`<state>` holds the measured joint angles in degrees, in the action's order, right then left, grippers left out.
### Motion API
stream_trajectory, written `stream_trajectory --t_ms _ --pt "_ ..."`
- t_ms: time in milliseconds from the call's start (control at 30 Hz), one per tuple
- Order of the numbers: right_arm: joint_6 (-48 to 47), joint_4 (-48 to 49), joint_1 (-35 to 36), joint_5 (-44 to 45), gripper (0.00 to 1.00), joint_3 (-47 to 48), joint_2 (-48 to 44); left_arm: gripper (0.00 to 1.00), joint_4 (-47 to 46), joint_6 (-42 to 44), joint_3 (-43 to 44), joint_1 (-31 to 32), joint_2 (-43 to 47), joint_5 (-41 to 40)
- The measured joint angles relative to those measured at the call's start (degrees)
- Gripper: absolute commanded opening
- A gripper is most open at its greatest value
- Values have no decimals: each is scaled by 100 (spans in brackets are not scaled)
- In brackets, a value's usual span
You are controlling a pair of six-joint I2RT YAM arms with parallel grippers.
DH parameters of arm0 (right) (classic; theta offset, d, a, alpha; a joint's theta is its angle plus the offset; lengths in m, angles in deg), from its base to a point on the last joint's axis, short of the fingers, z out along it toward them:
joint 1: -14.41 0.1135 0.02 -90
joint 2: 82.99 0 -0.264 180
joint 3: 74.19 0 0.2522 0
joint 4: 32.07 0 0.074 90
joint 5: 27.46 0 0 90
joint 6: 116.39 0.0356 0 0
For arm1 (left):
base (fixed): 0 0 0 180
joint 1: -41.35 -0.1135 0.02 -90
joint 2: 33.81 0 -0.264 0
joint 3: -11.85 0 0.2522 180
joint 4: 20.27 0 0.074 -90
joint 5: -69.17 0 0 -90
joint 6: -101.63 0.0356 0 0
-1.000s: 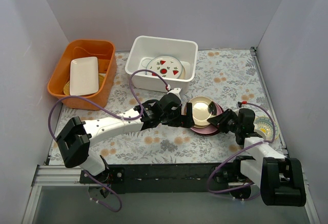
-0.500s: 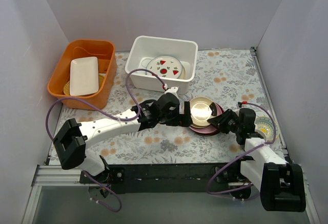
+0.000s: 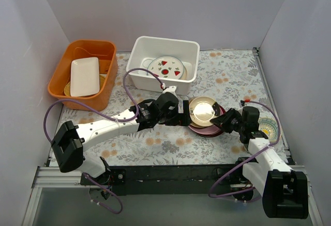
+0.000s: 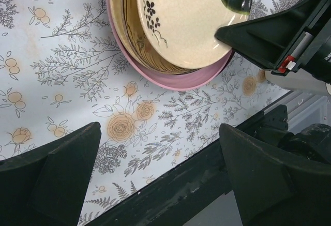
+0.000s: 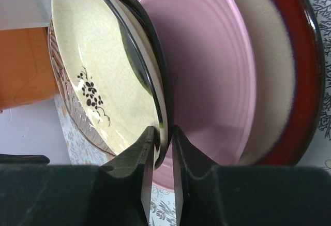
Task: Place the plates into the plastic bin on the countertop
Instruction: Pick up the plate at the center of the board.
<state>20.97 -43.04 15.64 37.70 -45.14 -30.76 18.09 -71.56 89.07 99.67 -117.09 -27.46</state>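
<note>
A stack of plates sits on the countertop (image 3: 155, 143) just right of centre. On top, a cream plate (image 3: 202, 109) (image 5: 98, 76) (image 4: 181, 24) with a dark sprig tilts up off a tan ribbed plate (image 4: 129, 40). Below them lie a pink plate (image 5: 207, 81) (image 4: 176, 81) and a maroon plate (image 5: 305, 71). My right gripper (image 3: 223, 118) (image 5: 161, 143) is shut on the cream plate's near rim. My left gripper (image 3: 182, 117) (image 4: 160, 133) stands wide open just left of the stack, holding nothing. The white plastic bin (image 3: 165, 41) at the back holds a watermelon plate (image 3: 168, 68).
An orange tub (image 3: 57, 84) at the back left holds a rectangular white dish (image 3: 85, 76). Another patterned plate (image 3: 268, 127) lies by the right edge, partly under my right arm. A black rail (image 3: 170, 177) (image 4: 207, 184) runs along the near edge. Walls close three sides.
My right gripper's fingers have narrowed on the cream plate's rim, and the plate tilts up a little more. My left arm has shifted slightly left, still open.
</note>
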Motion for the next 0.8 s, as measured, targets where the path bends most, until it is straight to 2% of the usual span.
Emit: stream_trajectory --t_ms 400,533,700,800 --pt "9 212 0 -173 1 -50 227 98 -181 -236 -299 -37 0 28" --pt "26 223 0 -201 2 -52 227 91 -562 -474 -605 -48 -35 179" --pt "35 328 0 -236 2 -111 232 74 -1246 -911 -1012 -52 -308 452" --pt "39 348 0 -238 2 -116 240 70 -1585 -1198 -1233 -52 -479 551"
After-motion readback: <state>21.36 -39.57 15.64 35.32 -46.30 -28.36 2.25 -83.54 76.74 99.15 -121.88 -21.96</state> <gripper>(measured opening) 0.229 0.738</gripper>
